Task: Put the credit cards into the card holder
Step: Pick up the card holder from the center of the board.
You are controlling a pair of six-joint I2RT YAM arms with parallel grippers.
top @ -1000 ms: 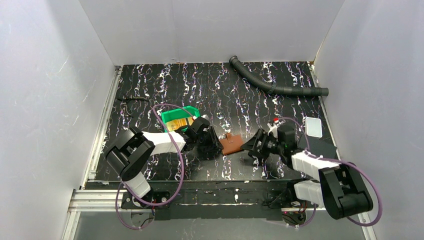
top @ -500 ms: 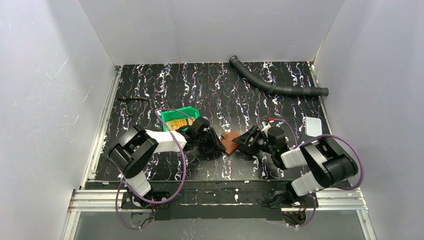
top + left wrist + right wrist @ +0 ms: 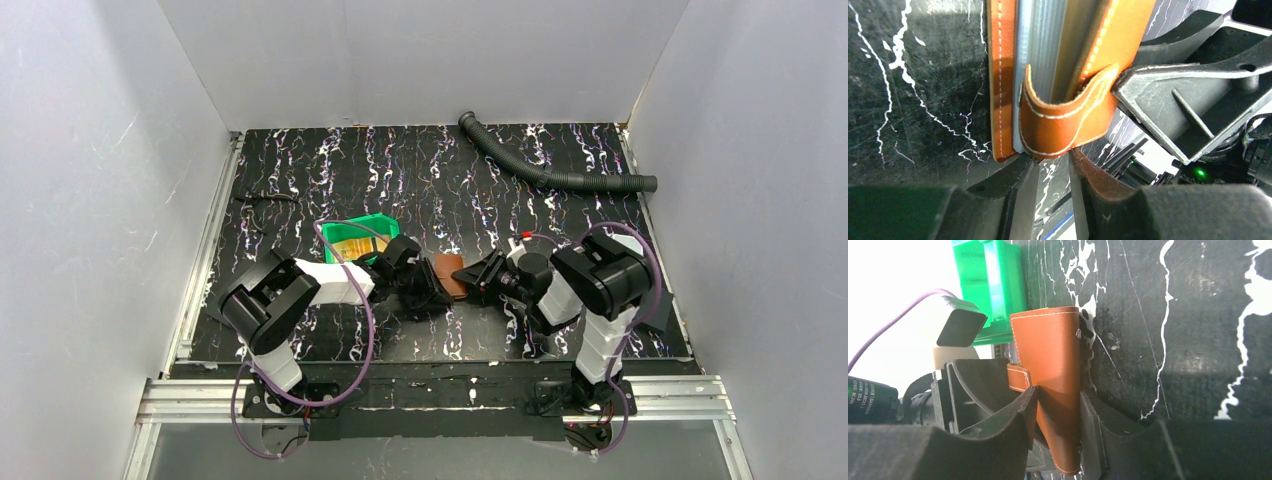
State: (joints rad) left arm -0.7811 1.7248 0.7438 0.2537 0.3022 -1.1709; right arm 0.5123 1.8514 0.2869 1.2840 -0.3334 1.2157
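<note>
The brown leather card holder (image 3: 447,272) stands on edge on the black mat between my two grippers. My right gripper (image 3: 482,280) is shut on its folded body, and in the right wrist view the card holder (image 3: 1053,355) sits between the fingers of that gripper (image 3: 1058,405). My left gripper (image 3: 425,287) faces the card holder from the left. In the left wrist view its jaws (image 3: 1053,167) stand narrowly apart just under the snap tab (image 3: 1063,122), with nothing between them. Orange and tan credit cards (image 3: 352,240) lie in the green bin (image 3: 372,221).
The green bin (image 3: 988,285) stands just behind the left gripper. A grey corrugated hose (image 3: 545,172) lies at the back right. A thin dark cable (image 3: 262,198) lies at the left. White walls close in three sides of the mat.
My right arm folded in and its gripper moved left onto the card holder. The card holder shifted left and tipped up on edge against the left gripper.
</note>
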